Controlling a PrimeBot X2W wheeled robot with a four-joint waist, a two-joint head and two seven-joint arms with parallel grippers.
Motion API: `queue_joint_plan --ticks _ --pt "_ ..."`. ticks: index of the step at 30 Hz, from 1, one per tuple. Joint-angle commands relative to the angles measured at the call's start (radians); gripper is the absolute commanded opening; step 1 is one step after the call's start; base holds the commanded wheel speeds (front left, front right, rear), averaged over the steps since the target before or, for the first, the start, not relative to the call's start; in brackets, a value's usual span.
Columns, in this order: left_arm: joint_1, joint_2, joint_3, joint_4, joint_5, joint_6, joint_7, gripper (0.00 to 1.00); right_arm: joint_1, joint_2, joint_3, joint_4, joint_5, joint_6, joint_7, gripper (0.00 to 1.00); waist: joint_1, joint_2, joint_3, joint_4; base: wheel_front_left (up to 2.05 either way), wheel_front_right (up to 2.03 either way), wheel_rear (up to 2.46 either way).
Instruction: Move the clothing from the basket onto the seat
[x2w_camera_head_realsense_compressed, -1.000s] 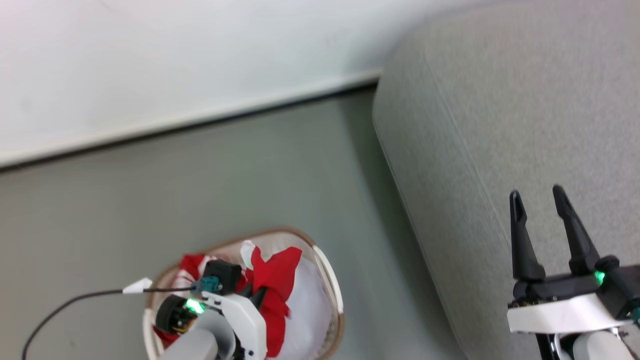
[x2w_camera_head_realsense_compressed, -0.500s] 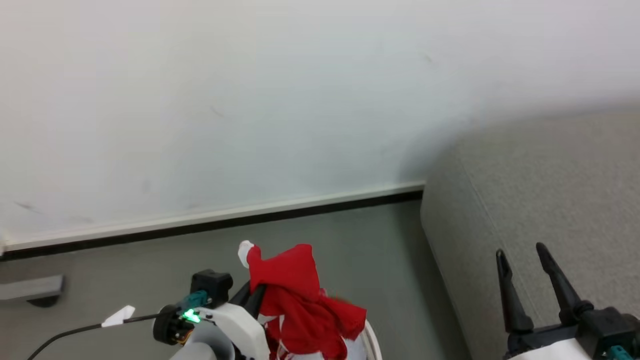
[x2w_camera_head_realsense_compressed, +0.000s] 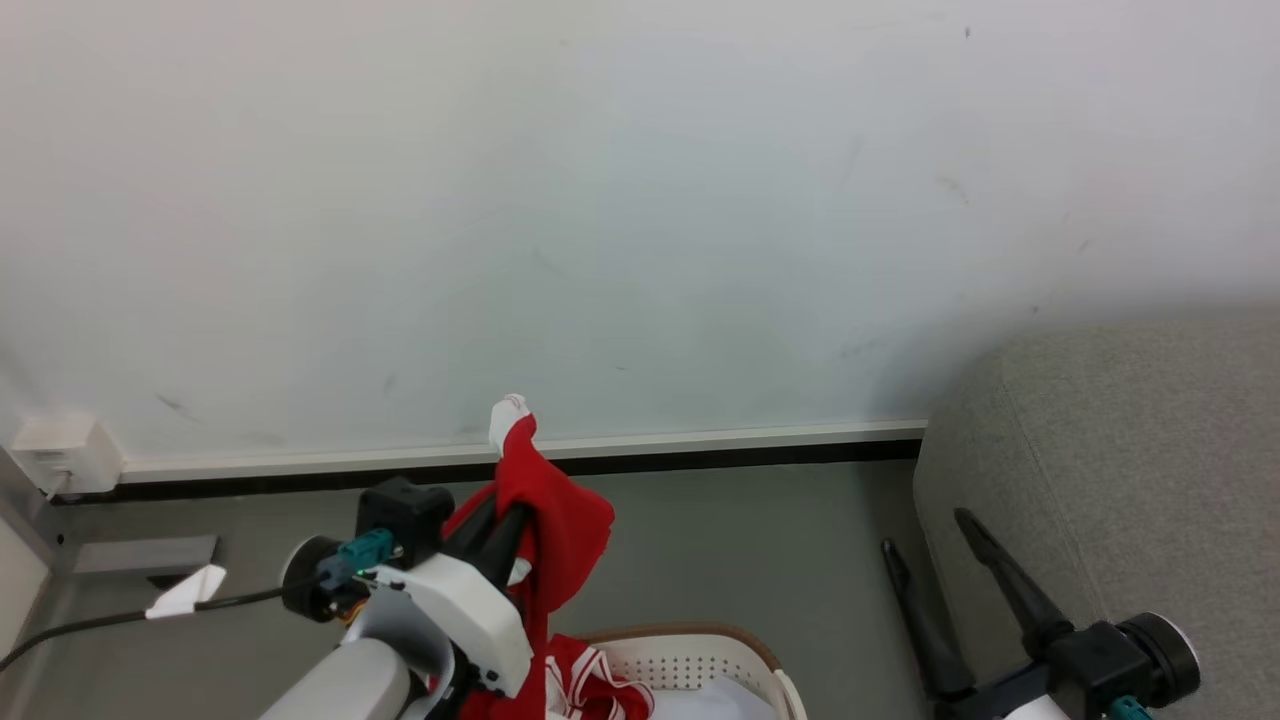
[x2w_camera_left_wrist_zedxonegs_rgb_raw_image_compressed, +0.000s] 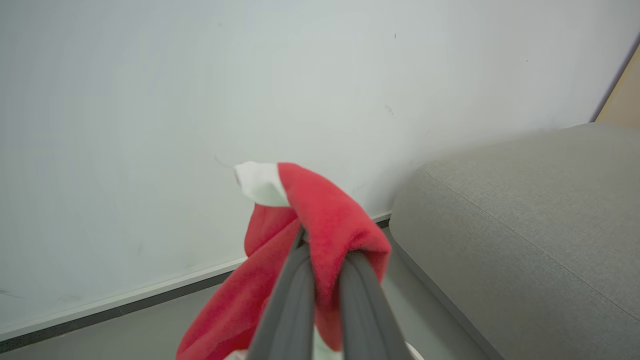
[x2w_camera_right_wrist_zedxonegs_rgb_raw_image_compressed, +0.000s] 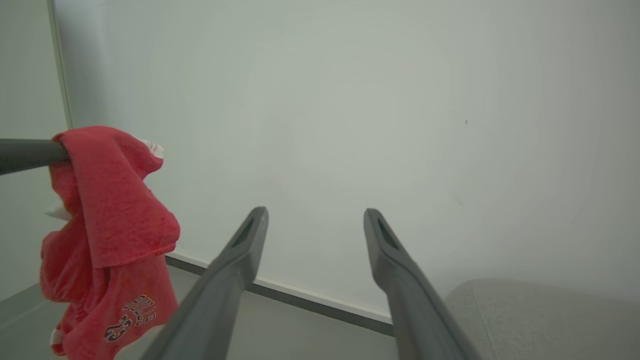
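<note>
My left gripper (x2w_camera_head_realsense_compressed: 512, 505) is shut on a red jersey of the clothing (x2w_camera_head_realsense_compressed: 556, 520), held above the basket (x2w_camera_head_realsense_compressed: 705, 652). The cloth drapes over the fingertips, white trim on top, and hangs down. In the left wrist view the two fingers (x2w_camera_left_wrist_zedxonegs_rgb_raw_image_compressed: 292, 280) pinch the clothing (x2w_camera_left_wrist_zedxonegs_rgb_raw_image_compressed: 325, 210). More red striped cloth (x2w_camera_head_realsense_compressed: 592, 682) lies in the basket. The grey seat (x2w_camera_head_realsense_compressed: 1130, 480) stands at the right. My right gripper (x2w_camera_head_realsense_compressed: 925, 532) is open beside the seat's edge, holding nothing. The right wrist view shows its spread gripper (x2w_camera_right_wrist_zedxonegs_rgb_raw_image_compressed: 315, 215) and the hanging clothing (x2w_camera_right_wrist_zedxonegs_rgb_raw_image_compressed: 110, 215) with a dark printed number.
A pale wall with a white and dark baseboard (x2w_camera_head_realsense_compressed: 700, 448) runs behind. A wall socket box (x2w_camera_head_realsense_compressed: 62, 448) and a black cable (x2w_camera_head_realsense_compressed: 90, 622) are at the left. Grey floor (x2w_camera_head_realsense_compressed: 750, 540) lies between basket and seat. A white sheet (x2w_camera_head_realsense_compressed: 712, 706) lies in the basket.
The head camera has tilted up. My left gripper has lifted the red jersey up out of the basket. The right gripper stays open.
</note>
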Motion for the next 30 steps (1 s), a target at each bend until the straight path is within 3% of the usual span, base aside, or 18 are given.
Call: queue_joint_plan --ticks 1,7,16,23,28,29,30 --pt "-0.004 0.017 -0.001 -0.025 0.018 0.007 0.011 0.00 -0.024 -0.011 0.025 0.004 0.008 -0.002 -0.002 1.00 0.0002 -0.0001 0.000 0.009 0.00 0.00 0.00" --pt "-0.006 0.034 -0.017 -0.130 0.022 0.020 0.058 0.00 -0.092 -0.047 0.169 0.015 0.042 -0.002 -0.002 1.00 0.0002 -0.0001 -0.003 0.033 0.00 0.00 0.00" --pt "-0.029 0.000 -0.088 -0.250 0.053 0.007 0.112 0.00 -0.200 -0.107 0.395 0.021 0.113 -0.002 -0.002 1.00 0.0002 -0.0001 -0.011 0.051 0.00 0.00 0.00" --pt "-0.046 -0.045 -0.138 -0.298 0.066 -0.009 0.135 0.00 -0.269 -0.117 0.480 0.090 0.119 -0.002 -0.002 1.00 0.0002 -0.0001 -0.015 0.049 0.00 0.00 0.00" --pt "-0.051 -0.059 -0.169 -0.342 0.061 -0.024 0.157 0.00 -0.299 -0.075 0.492 0.208 0.151 -0.002 0.006 1.00 0.0002 -0.0001 -0.013 0.046 0.00 0.00 0.00" --pt "-0.052 -0.058 -0.173 -0.346 0.061 -0.026 0.160 0.00 -0.310 -0.068 0.496 0.221 0.158 -0.002 0.003 0.40 0.0002 -0.0001 -0.011 0.045 0.00 0.00 0.00" --pt "-0.052 -0.057 -0.174 -0.346 0.061 -0.025 0.163 0.00 -0.316 -0.059 0.492 0.236 0.179 -0.002 0.003 0.00 0.0002 -0.0001 -0.009 0.044 0.00 0.00 0.00"
